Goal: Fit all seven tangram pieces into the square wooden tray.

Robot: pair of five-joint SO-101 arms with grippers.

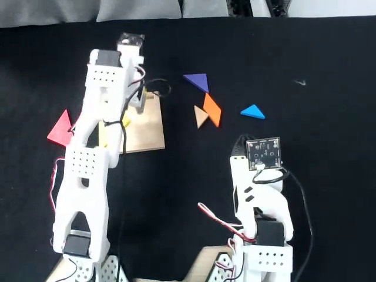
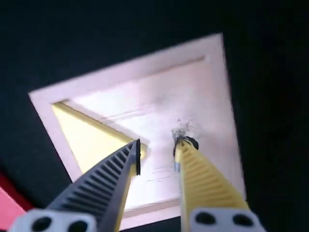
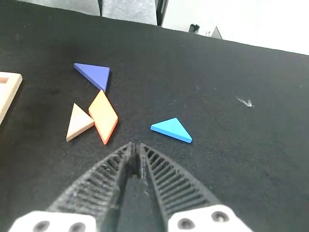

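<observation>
**A:** What is the left gripper (image 2: 157, 150) doing?

**B:** Its two fingers are apart and there is nothing between them. It hangs right over the wooden tray (image 2: 120, 72).

**A:** Is anything in the tray?

**B:** A yellow piece (image 2: 89, 140) lies in one corner, against the rim. It looks like a triangle, but the gripper hides part of it, so I am not sure.

**A:** And beside the tray?

**B:** A red triangle (image 1: 61, 130) lies on the black table (image 1: 329, 176). It is across the tray from the other loose pieces.

**A:** What about the right gripper (image 3: 135, 147)?

**B:** Its fingers are pressed together and hold nothing. It is well apart from the tray.

**A:** What lies in front of it?

**B:** A light blue triangle (image 3: 171, 129) is nearest. An orange slanted piece (image 3: 104, 116) touches a pale wooden triangle (image 3: 78, 123). A dark blue triangle (image 3: 94, 73) lies a bit farther off, near the orange one.
</observation>
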